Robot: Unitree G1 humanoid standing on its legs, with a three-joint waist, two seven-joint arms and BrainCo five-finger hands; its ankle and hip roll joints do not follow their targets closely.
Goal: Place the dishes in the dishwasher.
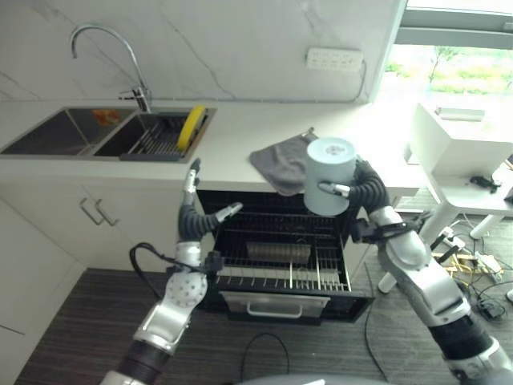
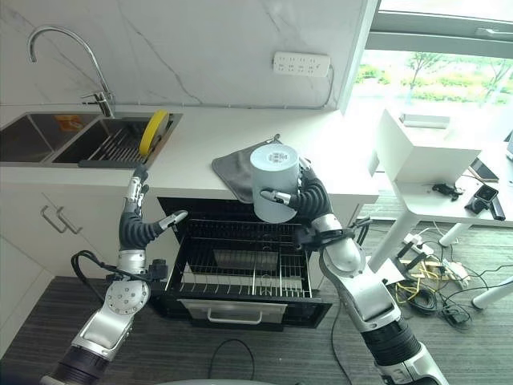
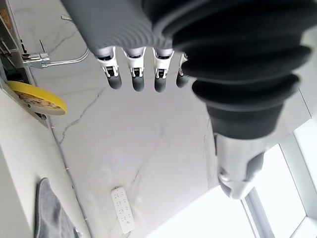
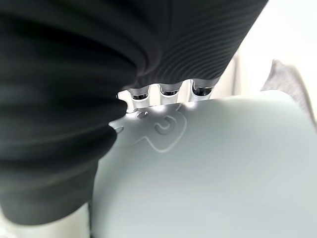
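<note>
My right hand [image 1: 362, 189] is shut on a pale grey-blue cup [image 1: 328, 175], held upside down above the open dishwasher. Its wall shows close up in the right wrist view as the cup [image 4: 213, 173], with fingers [image 4: 168, 92] curled over its edge. Below it the dishwasher's wire rack [image 1: 280, 261] is pulled out and carries no dishes that I can make out. My left hand [image 1: 192, 210] is open raised at the rack's left side, fingers straight and pointing up, thumb spread. A yellow plate [image 1: 191, 127] stands on edge in the sink's dish rack [image 1: 152, 140].
A grey cloth [image 1: 282, 163] lies on the white counter [image 1: 240, 128] right above the dishwasher. A double sink [image 1: 64, 132] with a tall tap [image 1: 120, 56] sits at the left. A white side table [image 1: 461, 160] and floor cables [image 1: 473, 273] are on the right.
</note>
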